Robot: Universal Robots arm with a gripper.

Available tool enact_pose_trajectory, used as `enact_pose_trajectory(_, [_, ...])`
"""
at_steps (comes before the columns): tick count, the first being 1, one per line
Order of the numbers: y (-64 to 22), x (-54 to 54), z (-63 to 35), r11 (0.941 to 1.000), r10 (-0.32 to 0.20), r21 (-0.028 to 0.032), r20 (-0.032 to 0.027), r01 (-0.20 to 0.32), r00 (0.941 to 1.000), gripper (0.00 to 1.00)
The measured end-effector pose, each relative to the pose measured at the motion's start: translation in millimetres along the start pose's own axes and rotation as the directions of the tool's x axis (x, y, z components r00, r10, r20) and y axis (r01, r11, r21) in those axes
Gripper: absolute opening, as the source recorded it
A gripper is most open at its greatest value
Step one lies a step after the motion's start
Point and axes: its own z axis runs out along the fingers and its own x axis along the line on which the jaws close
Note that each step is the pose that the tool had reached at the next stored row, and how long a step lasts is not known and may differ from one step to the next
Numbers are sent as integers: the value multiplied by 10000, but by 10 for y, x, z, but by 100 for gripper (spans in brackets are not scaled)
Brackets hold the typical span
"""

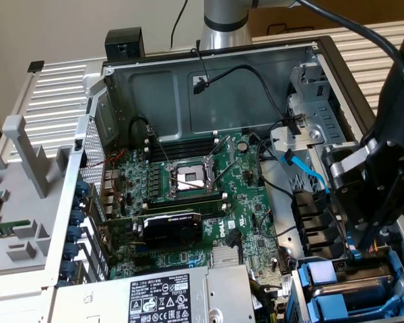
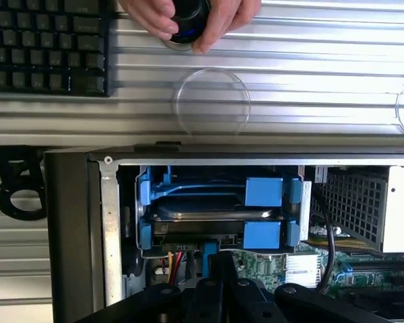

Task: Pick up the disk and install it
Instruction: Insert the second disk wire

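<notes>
The open computer case lay on its side on the ribbed metal surface, its motherboard exposed with the empty processor socket near the middle and a black graphics card just below it. The grey power supply box with its warning labels sat at the near edge of the case. The robot arm reached down over the drive bay corner at the exterior view's right, and its hand hung just beside the disk, with the fingers drawn fully together and nothing held between them. The disk sat inside the drive bay, its silver body framed by the bright blue carrier, whose tabs showed on both sides; in the exterior view the same blue carrier appeared in the lower corner of the case beneath the arm. A blue data cable ran across the case toward the bay. Outside the case, in the wrist view, a black keyboard rested on the surface, and a person's hand gripped a small dark round object beside it. A clear round dish lay on the surface between that hand and the case wall.
</notes>
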Motion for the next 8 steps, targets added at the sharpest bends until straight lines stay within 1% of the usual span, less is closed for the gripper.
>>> enact_pose_trajectory(3, [45,22,-4,10000,1,0,0,-1,10000,11])
enact_pose_trajectory(8, [51,58,3,10000,2,2,0,-2,10000,11])
